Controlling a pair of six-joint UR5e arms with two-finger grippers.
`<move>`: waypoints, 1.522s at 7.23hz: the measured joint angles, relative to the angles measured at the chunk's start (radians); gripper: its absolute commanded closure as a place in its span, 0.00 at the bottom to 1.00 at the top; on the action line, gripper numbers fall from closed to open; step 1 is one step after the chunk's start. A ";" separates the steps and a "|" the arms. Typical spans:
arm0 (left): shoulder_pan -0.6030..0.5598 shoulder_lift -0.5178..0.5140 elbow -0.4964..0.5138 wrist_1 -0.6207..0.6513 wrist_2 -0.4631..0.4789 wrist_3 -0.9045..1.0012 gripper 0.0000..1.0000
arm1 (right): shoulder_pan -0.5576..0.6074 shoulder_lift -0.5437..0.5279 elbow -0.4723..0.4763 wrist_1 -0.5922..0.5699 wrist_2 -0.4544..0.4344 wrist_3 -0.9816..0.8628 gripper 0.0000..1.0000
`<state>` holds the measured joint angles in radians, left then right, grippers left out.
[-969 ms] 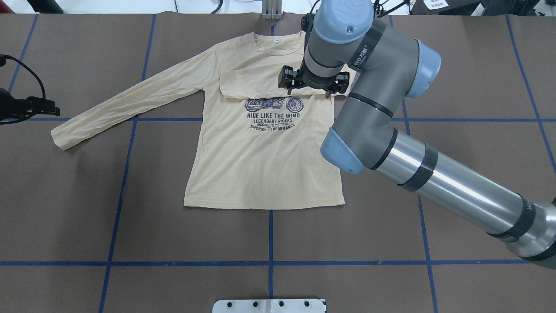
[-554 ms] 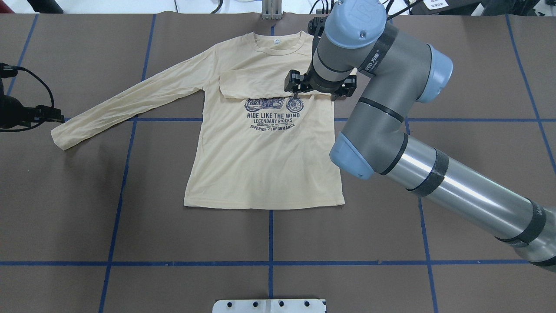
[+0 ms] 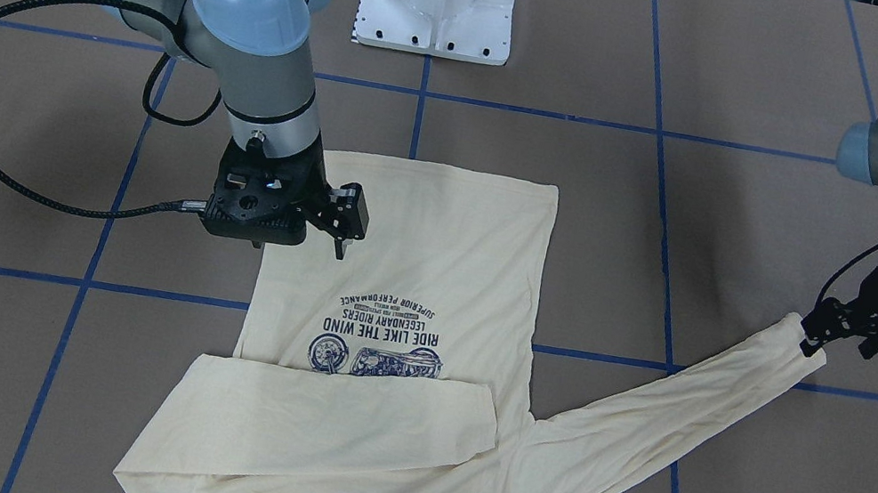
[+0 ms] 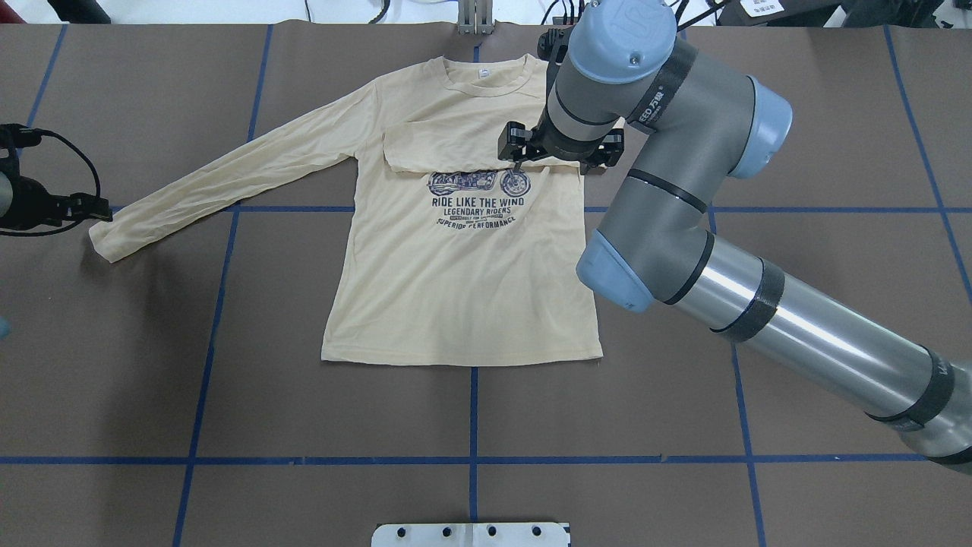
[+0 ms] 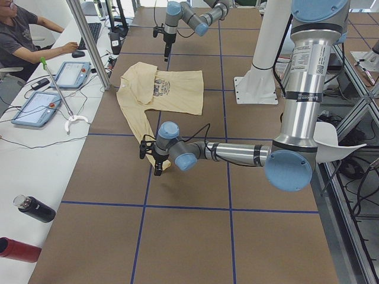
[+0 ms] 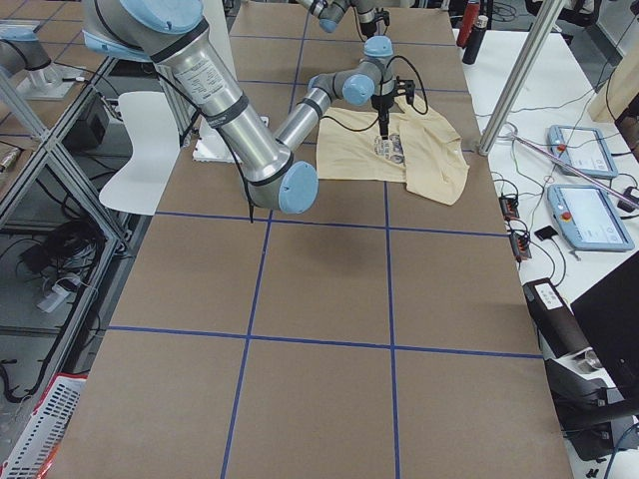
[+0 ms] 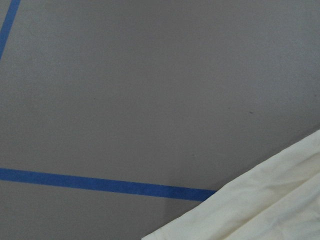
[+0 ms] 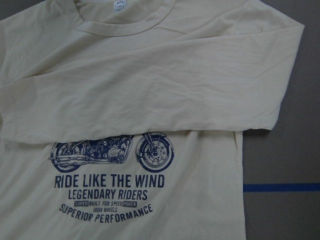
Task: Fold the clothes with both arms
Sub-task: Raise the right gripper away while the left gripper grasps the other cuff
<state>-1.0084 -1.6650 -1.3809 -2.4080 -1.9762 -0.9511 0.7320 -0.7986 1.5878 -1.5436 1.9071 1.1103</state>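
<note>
shirt (image 4: 456,289) lies flat on the surface (image 4: 304,425), print (image 8: 107,175) up, collar at the far edge, hem toward the robot base. folded sleeve (image 4: 440,148), the one on the robot's right, is already laid across the chest just above the print. free sleeve (image 4: 228,178) runs out straight toward the robot's left, and its cuff (image 4: 106,239) rests on the surface.

left claw (image 3: 821,334) is low at the cuff, one finger touching or all but touching the cuff edge. i cannot tell whether it is spread or pressed together, or whether it has any cloth. the left wrist view shows only bare surface, a blue tape line and a corner of sleeve.

right claw (image 3: 342,240) hovers over the body of the shirt near the folded sleeve, tip pointing down and clear of the cloth. i cannot tell its spread from these views. the right wrist view shows the shirt flat, with nothing lifted.

step, my reading: second sleeve fold, at the grasp stage. body folds not yet begun.

next move calls for:
- a sure pinch on the cuff, both layers of the thin knit.
- a low lift, then carry the cuff across the chest to lie by the folded sleeve.
- the right claw to get clear of that path, or press the shoulder so the body does not drag.
</note>
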 measured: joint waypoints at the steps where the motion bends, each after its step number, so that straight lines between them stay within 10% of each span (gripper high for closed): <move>1: 0.007 -0.005 0.014 -0.009 0.000 0.000 0.21 | 0.000 0.001 0.000 0.000 0.001 -0.001 0.01; 5: 0.036 -0.017 0.017 -0.011 -0.001 0.000 0.50 | 0.000 0.001 0.001 0.002 0.001 0.000 0.01; 8: 0.037 -0.018 0.010 -0.009 -0.004 0.001 0.94 | 0.001 0.002 0.001 0.002 0.001 0.000 0.01; 11: 0.037 -0.014 -0.018 -0.006 -0.013 0.003 1.00 | 0.001 0.002 0.001 0.003 0.000 0.000 0.01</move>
<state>-0.9710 -1.6793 -1.3990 -2.4136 -1.9892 -0.9482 0.7332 -0.7961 1.5892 -1.5407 1.9068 1.1103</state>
